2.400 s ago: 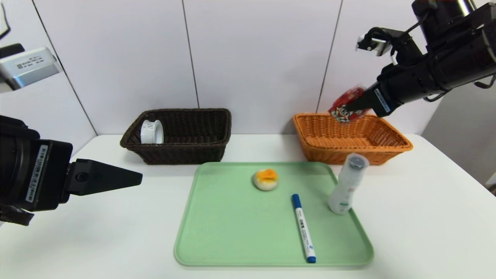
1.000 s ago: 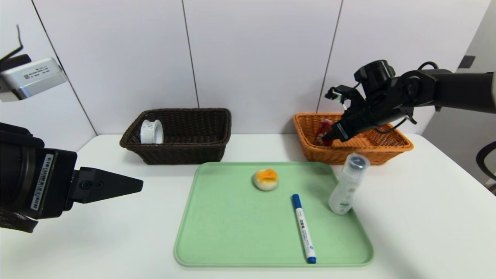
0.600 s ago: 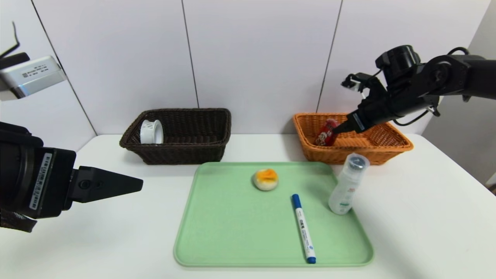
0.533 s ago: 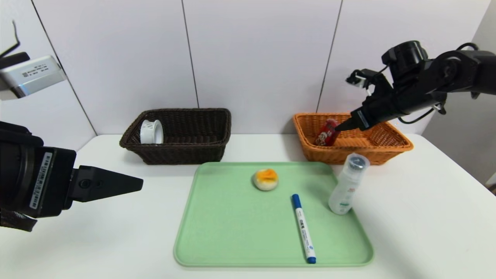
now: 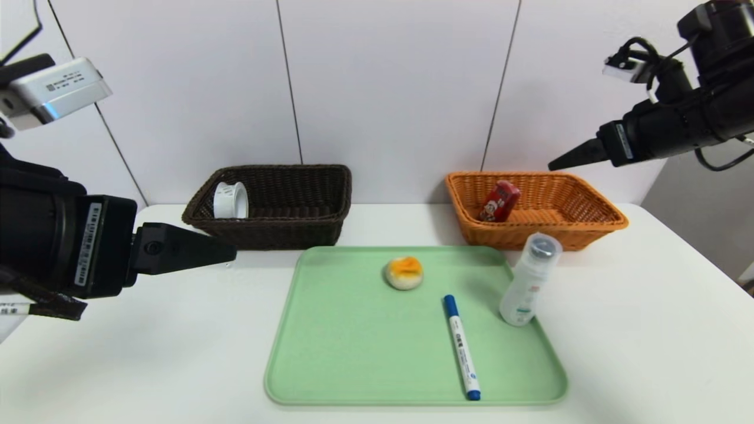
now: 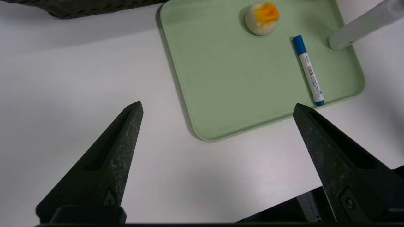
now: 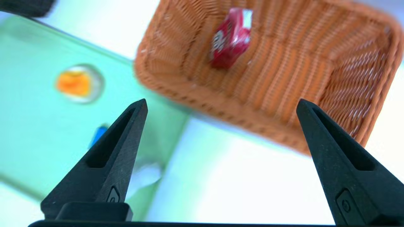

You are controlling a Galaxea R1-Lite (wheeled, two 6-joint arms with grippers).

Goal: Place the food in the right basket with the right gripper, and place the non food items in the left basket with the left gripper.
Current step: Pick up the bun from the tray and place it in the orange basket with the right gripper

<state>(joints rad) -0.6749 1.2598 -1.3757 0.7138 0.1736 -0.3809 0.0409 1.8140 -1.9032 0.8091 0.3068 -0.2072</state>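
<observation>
The red drink carton (image 5: 499, 201) (image 7: 230, 37) leans inside the orange right basket (image 5: 595, 222) (image 7: 315, 82). My right gripper (image 5: 554, 167) (image 7: 221, 105) hangs open and empty above that basket's right side, clear of the carton. On the green tray (image 5: 353, 353) lie the pale bun with an orange top (image 5: 403, 272) (image 6: 262, 18), the blue-capped marker (image 5: 461, 347) (image 6: 308, 69) and the white bottle (image 5: 528, 278). The white roll (image 5: 230, 200) rests in the dark left basket (image 5: 306, 227). My left gripper (image 5: 232, 254) (image 6: 217, 108) is open and empty over the table left of the tray.
The white table (image 5: 648, 330) reaches round the tray, with bare surface at both sides. White wall panels (image 5: 400, 82) stand right behind both baskets. The table's front edge shows in the left wrist view.
The right gripper opened, left the red carton in the orange basket, and rose up and to the right. The left gripper shifted slightly right.
</observation>
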